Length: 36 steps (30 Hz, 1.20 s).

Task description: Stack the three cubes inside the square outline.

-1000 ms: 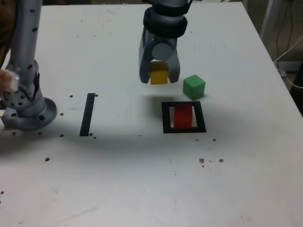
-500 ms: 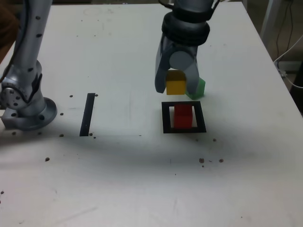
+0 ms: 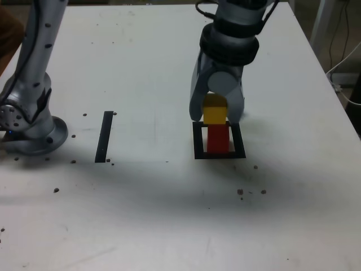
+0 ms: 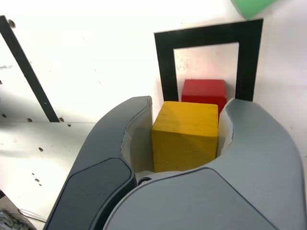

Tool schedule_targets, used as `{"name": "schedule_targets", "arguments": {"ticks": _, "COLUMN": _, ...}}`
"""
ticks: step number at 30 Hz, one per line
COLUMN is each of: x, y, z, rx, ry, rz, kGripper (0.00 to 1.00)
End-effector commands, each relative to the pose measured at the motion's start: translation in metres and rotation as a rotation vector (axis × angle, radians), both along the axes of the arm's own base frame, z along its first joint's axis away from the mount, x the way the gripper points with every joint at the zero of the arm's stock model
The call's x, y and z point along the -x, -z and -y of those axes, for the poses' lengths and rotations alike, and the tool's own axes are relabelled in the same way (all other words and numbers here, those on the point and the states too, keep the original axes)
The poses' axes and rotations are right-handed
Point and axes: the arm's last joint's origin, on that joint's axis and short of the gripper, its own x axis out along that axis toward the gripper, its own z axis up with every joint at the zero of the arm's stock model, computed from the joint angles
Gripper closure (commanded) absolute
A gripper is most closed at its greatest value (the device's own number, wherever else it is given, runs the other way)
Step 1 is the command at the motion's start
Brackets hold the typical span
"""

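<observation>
My gripper point(image 3: 216, 116) is shut on the yellow cube point(image 3: 215, 112), which hangs just above the red cube point(image 3: 218, 139). The red cube sits inside the black square outline point(image 3: 197, 141). In the wrist view the yellow cube point(image 4: 185, 135) is clamped between the grey fingers point(image 4: 116, 139), with the red cube point(image 4: 204, 90) beyond it inside the outline point(image 4: 163, 67). I cannot tell whether the yellow cube touches the red one. The green cube point(image 4: 249, 6) shows only as a corner in the wrist view; in the exterior view the gripper hides it.
A straight black strip point(image 3: 104, 136) lies on the white table toward the exterior view's left. The arm's grey base point(image 3: 31, 121) stands at the far left. Small dark specks point(image 3: 248, 192) dot the table near the front. Cables point(image 3: 344, 68) hang off the right edge.
The gripper has carried the yellow cube toward the exterior view's right and nearer the camera, from beside the green cube to directly over the red cube.
</observation>
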Motion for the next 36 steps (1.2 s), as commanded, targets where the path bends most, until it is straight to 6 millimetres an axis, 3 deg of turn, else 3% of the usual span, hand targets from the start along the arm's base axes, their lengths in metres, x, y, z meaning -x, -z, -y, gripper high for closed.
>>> {"name": "schedule_targets", "arguments": {"ticks": 1, "x": -0.002, "y": 0.002, "z": 0.002, "rx": 0.001, "ry": 0.000, "rz": -0.006, "kGripper": 0.78}}
{"name": "schedule_targets", "arguments": {"ticks": 16, "x": -0.014, "y": 0.020, "z": 0.022, "rx": 0.008, "ry": 0.031, "rz": -0.037, "kGripper": 0.78}}
{"name": "schedule_targets", "arguments": {"ticks": 36, "x": -0.015, "y": 0.023, "z": 0.021, "rx": -0.010, "ry": 0.034, "rz": -0.042, "kGripper": 0.78}}
